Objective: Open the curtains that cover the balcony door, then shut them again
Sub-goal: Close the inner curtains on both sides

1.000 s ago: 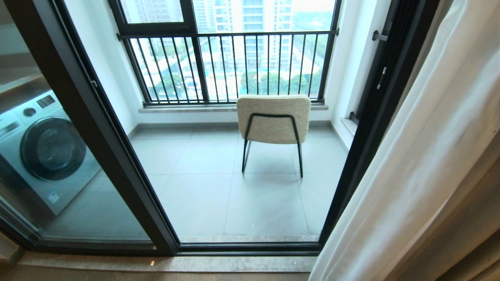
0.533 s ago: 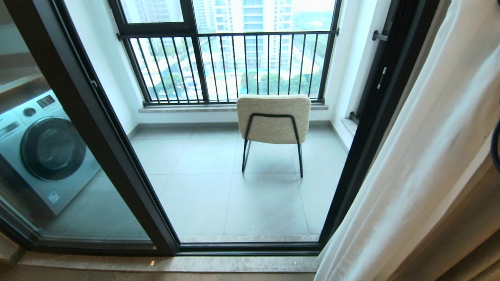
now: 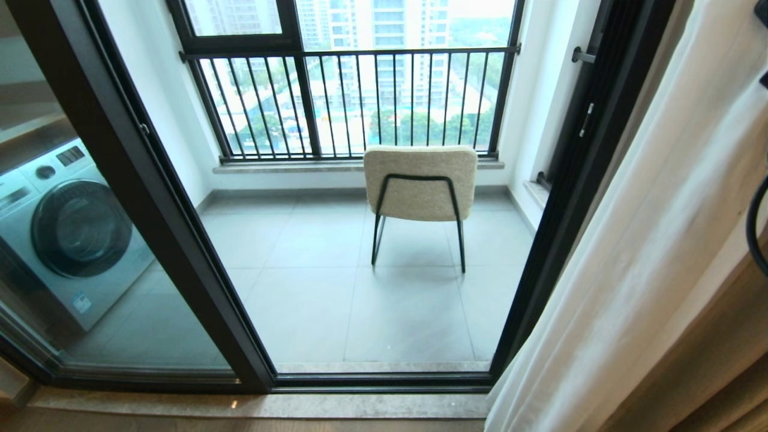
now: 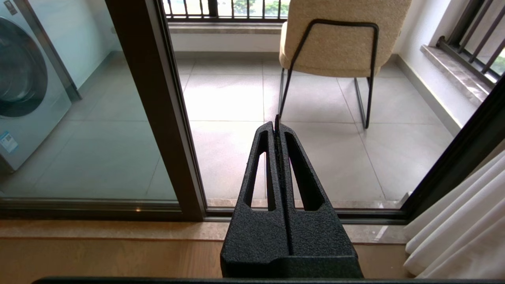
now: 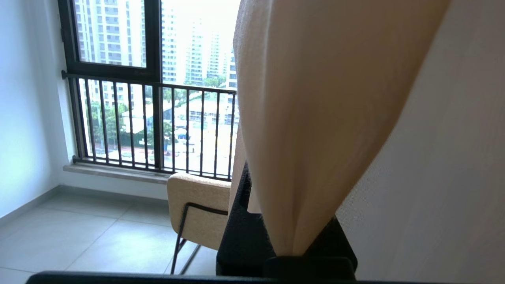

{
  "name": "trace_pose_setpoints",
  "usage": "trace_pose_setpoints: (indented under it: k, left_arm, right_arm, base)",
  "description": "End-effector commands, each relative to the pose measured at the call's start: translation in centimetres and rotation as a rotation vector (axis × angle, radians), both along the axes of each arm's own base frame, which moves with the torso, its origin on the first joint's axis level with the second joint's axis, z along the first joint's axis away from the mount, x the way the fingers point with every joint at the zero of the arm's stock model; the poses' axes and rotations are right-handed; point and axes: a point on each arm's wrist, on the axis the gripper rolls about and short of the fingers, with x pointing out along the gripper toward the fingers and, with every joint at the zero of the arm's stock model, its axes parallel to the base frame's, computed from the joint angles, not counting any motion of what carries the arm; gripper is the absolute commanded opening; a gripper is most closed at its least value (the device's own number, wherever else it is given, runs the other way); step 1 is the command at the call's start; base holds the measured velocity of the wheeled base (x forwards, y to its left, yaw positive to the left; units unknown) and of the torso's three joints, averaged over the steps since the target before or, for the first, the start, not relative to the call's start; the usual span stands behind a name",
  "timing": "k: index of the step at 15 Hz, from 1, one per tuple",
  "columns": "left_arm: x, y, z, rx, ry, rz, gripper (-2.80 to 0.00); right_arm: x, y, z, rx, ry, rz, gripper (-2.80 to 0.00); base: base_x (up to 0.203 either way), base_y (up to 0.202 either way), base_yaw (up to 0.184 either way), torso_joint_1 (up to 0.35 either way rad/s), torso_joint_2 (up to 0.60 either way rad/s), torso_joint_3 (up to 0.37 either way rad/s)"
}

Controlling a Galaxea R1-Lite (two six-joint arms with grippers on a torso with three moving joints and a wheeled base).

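1. Curtains [image 3: 654,240], sheer and white, are bunched along the right side of the head view, leaving the glass uncovered.
2. Door [image 3: 150,198], with its dark frame, fills the left and centre of that view. Through it show a chair [image 3: 420,183] at centre, a railing [image 3: 360,102] across the top and a washer [image 3: 72,234] at far left.
3. Right gripper [image 5: 272,221] sits at the lower centre of the right wrist view. Its jaws are pinched on a fold of curtain, and the cloth drapes over the fingers and hides most of them.
4. Left gripper [image 4: 277,130] sits at the lower centre of the left wrist view, jaws pressed together and empty, aimed at the balcony floor. It looks parked.
5. Judgement: the opening half looks done, and drawing the curtain back across the glass comes next.
6. Risk: thin, slippery cloth could slide out of the pinch if the pull is quick.
7. Risk: a pull angled downward could strain the hangers, which are out of sight.
8. Risk: only one fold is held, so the rest of the panel may lag and leave the glass partly bare.
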Motion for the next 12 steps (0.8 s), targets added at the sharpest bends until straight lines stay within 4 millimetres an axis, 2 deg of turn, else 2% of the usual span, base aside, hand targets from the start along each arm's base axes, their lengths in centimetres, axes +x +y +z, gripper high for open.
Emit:
trace_pose_setpoints:
  k: [1, 12]
  left_arm:
    - [0.0, 0.0, -0.01, -0.001, 0.0, 0.0, -2.8]
    - [0.0, 0.0, -0.01, -0.001, 0.0, 0.0, -2.8]
  right_arm:
    - [0.03, 0.01, 0.0, -0.001, -0.003, 0.0, -2.8]
    - [0.23, 0.02, -0.06, -0.001, 0.001, 0.0, -2.8]
  base:
    - [0.0, 0.0, 0.0, 0.0, 0.0, 0.0]
    - [0.0, 0.0, 0.0, 0.0, 0.0, 0.0]
